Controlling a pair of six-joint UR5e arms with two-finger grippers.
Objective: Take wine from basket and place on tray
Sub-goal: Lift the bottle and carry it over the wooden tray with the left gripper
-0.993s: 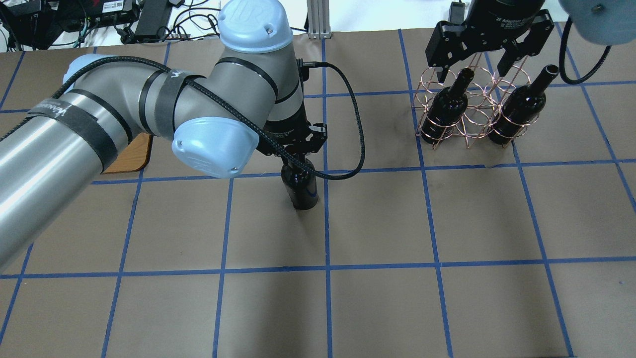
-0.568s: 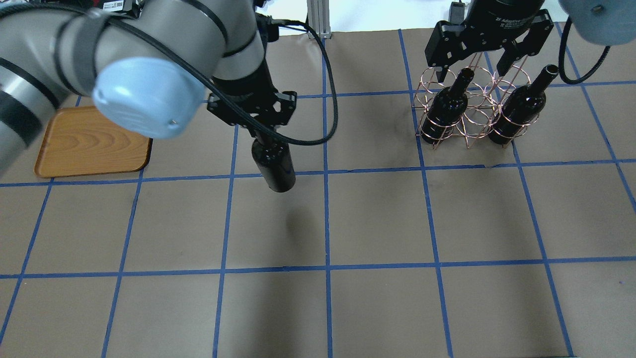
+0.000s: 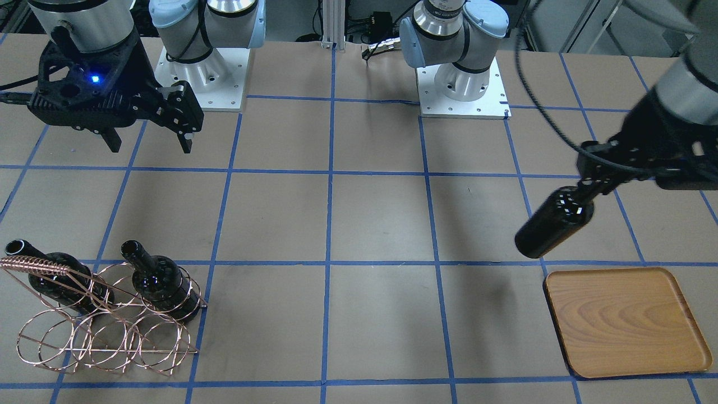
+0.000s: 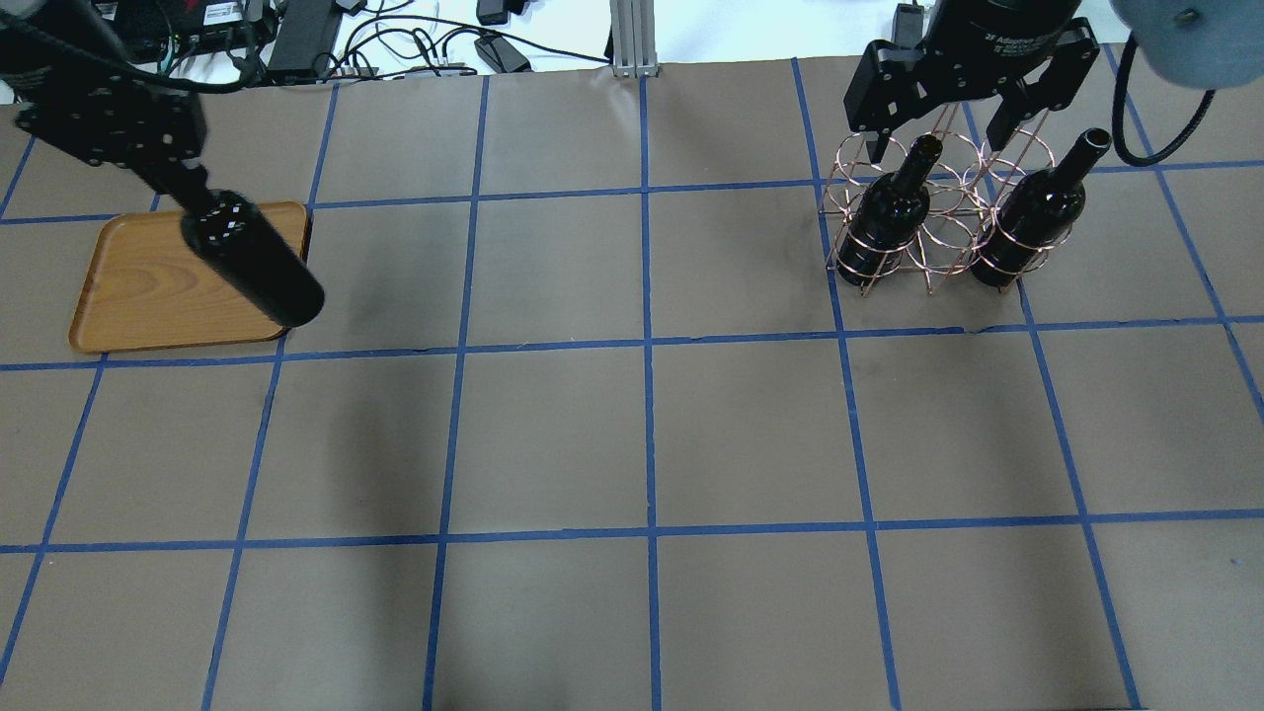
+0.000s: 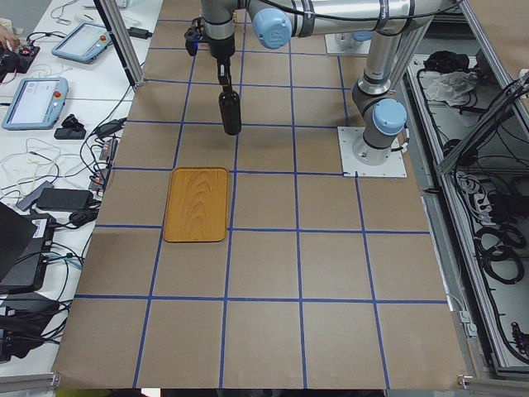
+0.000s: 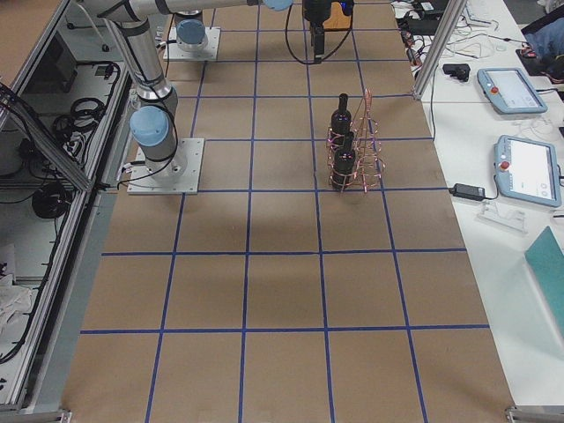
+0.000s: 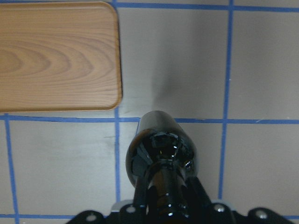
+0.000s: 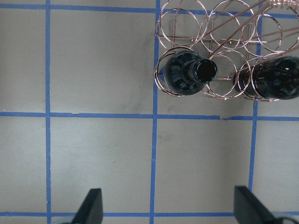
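My left gripper is shut on the neck of a black wine bottle and holds it in the air, hanging straight down. In the overhead view the bottle overlaps the right edge of the wooden tray. In the left wrist view the bottle hangs over the table beside the tray's corner. My right gripper is open and empty above the copper wire basket. Two more bottles stand in the basket.
Cables and electronics lie along the back edge, with an aluminium post. The two arm bases are bolted to the brown table with its blue tape grid. Teach pendants lie on the side bench.
My left arm has carried the bottle from the table's middle leftward to the tray's right edge. The right gripper and the basket have not moved.
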